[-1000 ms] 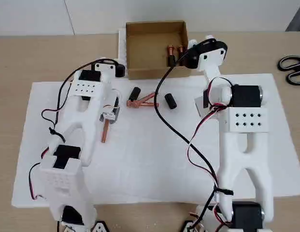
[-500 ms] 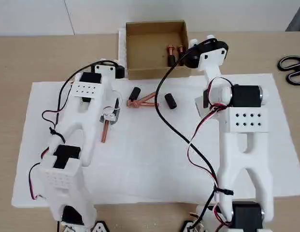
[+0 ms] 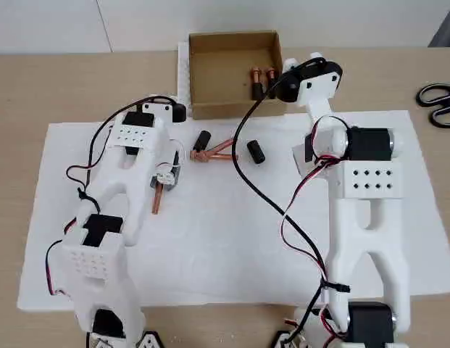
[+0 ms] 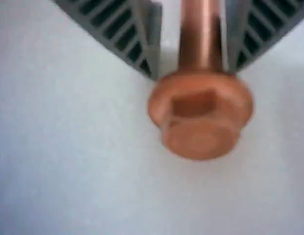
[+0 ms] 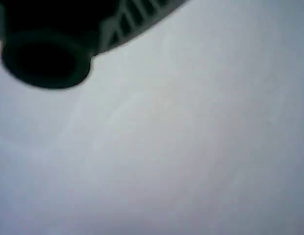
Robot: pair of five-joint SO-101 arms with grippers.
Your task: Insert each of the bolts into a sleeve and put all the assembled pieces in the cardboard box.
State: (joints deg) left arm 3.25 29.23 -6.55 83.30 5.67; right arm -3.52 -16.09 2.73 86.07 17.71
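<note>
My left gripper (image 4: 191, 68) clamps the bolt (image 4: 199, 115) by its shank; stiff, smooth metal, probably slippery. For my right gripper (image 3: 306, 156), I cannot tell.

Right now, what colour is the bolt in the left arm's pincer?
Copper-orange; the bolt shows best in the left wrist view.
</note>
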